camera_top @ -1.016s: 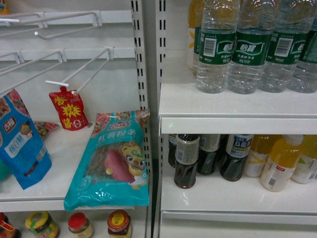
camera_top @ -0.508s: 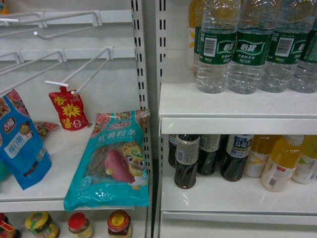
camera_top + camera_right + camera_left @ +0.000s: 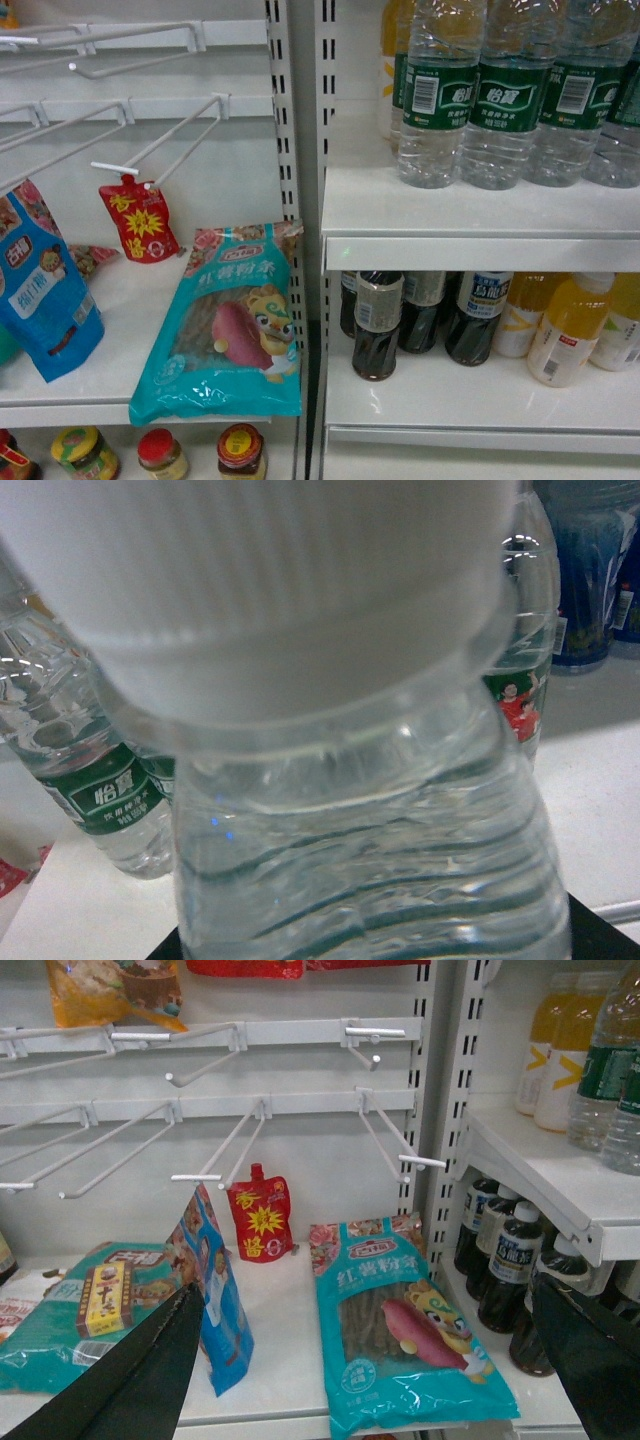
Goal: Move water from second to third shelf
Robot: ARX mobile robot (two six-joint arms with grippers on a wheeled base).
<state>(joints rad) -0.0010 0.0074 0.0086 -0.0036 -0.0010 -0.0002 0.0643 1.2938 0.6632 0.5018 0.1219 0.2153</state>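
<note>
The white shelving (image 3: 300, 150) fills the head view, split by slotted uprights into two bays. In the right bay an upper shelf (image 3: 450, 215) carries a row of water bottles (image 3: 505, 95), clear and ribbed with dark green labels and white barcodes, standing upright and close together at the back right. On the lower shelf (image 3: 470, 400) beneath them, dark tea bottles (image 3: 378, 325) stand left of yellow drink bottles (image 3: 565, 330).

In the left bay a teal sweet-potato noodle pack (image 3: 230, 325) lies flat on its shelf, its lower edge at the shelf's front lip. A blue snack bag (image 3: 40, 290) stands on the shelf at the far left, and a small red pouch (image 3: 138, 220) stands between them. Jars (image 3: 160, 455) with coloured lids sit on the shelf below.

The right wrist view is almost filled by one water bottle (image 3: 370, 830), its white cap right at the lens, with more green-labelled bottles just beside and behind it. Dark tips of the right gripper (image 3: 375, 950) show at either side of its body; whether the jaws press it cannot be told.

The left gripper (image 3: 365, 1290) hovers before the left bay, jaws wide apart and holding nothing.
</note>
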